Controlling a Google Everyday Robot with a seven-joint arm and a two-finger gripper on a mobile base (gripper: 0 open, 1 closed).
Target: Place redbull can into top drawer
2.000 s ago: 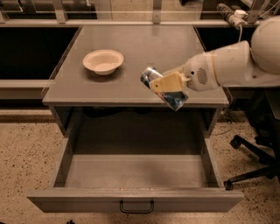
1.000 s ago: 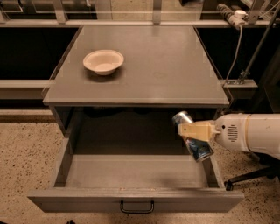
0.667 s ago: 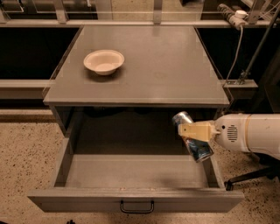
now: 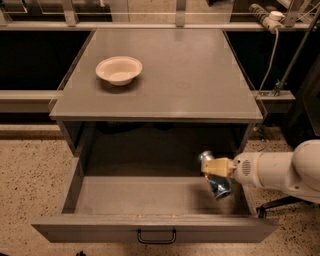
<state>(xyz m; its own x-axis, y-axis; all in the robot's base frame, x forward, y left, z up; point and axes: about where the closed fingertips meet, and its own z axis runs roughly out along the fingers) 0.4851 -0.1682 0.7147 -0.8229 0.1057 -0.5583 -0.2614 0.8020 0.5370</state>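
The redbull can, blue and silver with a shiny top, is tilted inside the open top drawer at its right side. My gripper is shut on the can's middle, its cream fingers wrapped around it, with the white arm reaching in from the right. The can hangs low over the drawer floor near the right wall; I cannot tell whether it touches the floor. The drawer is pulled fully out, its dark handle at the front middle.
A cream round bowl sits on the grey cabinet top at the left. A cable and power strip hang at the back right. A chair base stands on the speckled floor to the right.
The gripper carried the can down from above the cabinet top's front right edge into the drawer, and has since sunk a little lower.
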